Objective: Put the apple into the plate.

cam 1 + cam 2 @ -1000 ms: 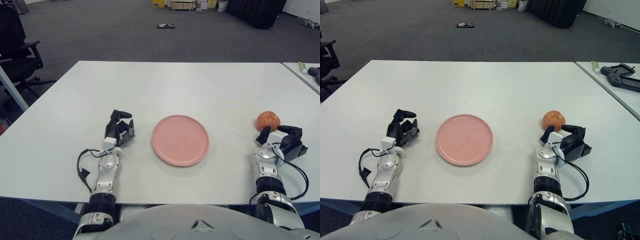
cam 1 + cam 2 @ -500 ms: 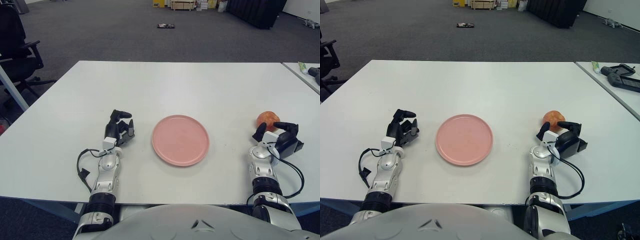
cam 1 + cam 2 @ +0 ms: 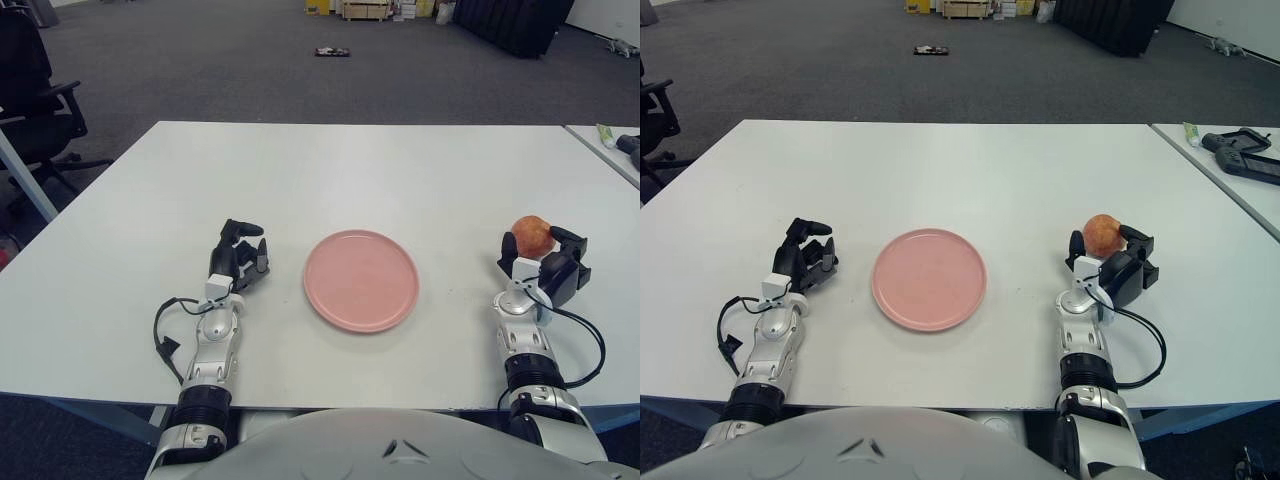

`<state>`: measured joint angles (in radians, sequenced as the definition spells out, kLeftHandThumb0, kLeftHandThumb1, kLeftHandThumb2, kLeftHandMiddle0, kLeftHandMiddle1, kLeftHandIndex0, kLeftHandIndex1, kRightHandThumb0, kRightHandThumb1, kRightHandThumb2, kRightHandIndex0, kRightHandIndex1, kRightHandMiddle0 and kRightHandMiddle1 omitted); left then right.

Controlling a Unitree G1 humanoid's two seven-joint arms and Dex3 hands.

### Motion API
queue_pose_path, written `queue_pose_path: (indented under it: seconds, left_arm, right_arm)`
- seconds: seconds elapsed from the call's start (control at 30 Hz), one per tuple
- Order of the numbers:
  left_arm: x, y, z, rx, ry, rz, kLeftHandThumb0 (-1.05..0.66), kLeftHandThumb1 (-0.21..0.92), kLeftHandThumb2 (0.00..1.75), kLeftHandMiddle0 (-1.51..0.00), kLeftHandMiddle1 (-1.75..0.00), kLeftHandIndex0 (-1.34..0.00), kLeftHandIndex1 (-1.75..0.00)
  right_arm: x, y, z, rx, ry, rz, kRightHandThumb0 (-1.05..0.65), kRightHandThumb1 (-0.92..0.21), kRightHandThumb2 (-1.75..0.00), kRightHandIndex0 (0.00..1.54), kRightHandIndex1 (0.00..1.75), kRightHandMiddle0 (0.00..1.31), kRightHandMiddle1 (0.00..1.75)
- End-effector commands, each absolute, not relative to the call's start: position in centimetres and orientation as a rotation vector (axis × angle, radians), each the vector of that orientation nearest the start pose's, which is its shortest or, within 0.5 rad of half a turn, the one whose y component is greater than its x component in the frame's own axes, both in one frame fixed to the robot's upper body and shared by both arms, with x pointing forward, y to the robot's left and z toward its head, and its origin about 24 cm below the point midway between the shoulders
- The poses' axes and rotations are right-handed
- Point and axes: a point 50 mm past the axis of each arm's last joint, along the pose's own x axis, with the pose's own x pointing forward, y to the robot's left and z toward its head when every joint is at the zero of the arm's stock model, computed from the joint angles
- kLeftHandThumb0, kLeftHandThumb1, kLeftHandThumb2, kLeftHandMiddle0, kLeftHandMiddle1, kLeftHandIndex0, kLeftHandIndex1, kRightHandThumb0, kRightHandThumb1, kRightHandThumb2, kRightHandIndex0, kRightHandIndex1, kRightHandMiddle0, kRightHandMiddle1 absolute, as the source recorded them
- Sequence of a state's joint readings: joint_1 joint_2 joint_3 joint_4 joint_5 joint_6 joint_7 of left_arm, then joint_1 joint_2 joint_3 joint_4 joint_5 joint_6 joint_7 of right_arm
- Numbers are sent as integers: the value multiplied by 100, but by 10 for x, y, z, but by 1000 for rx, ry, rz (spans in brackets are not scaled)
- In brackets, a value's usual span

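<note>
The right hand (image 3: 541, 260) is opening around the round orange-red apple (image 3: 533, 234), not yet holding it, one dark finger on its left flank and another curling over from the right, with the fruit sitting high between them near the right side of the white rectangular worktop (image 3: 360, 170). Whether the apple is clear of the surface or still touching it, I can't tell. The round pink plate (image 3: 360, 280) waits at the middle of the worktop, well apart from the apple, bare. The left hand (image 3: 238, 262) shows just left of the plate, fingers curled and holding nothing. Now the risk: the coming grip could be shallow, with much of the apple showing above the fingers, so a smooth round fruit could squirt out if the hand squeezes harder or swings sideways quickly. Drop it out here and it may roll, and the right edge of the worktop is not far off. A low carry could also clip the plate's rim and shove the plate toward the idle left hand. And a release from too high could bounce the apple straight back out of that shallow dish.
</note>
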<state>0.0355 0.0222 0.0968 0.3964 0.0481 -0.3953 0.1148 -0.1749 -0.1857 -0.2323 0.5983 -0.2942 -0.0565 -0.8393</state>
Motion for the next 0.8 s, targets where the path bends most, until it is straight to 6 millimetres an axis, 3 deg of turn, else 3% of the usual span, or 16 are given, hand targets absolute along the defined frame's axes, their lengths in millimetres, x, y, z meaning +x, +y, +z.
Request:
queue_pose_path:
  seconds: [0.0, 0.27, 0.77]
  left_arm:
    - [221, 186, -29, 80, 96, 215, -40, 62, 95, -74, -175, -38, -175]
    - [221, 186, -29, 76, 92, 216, -39, 64, 92, -74, -175, -37, -175]
    - [220, 185, -29, 85, 105, 227, -39, 66, 89, -72, -175, -35, -175]
  right_arm:
    - [258, -269, 6, -565, 156, -962, -93, -72, -46, 0, 2, 0, 3]
    - [264, -268, 9, -615, 205, -921, -100, -76, -29, 0, 0, 0, 0]
    - [281, -287, 11, -681, 321, -887, -101, -76, -24, 0, 0, 0, 0]
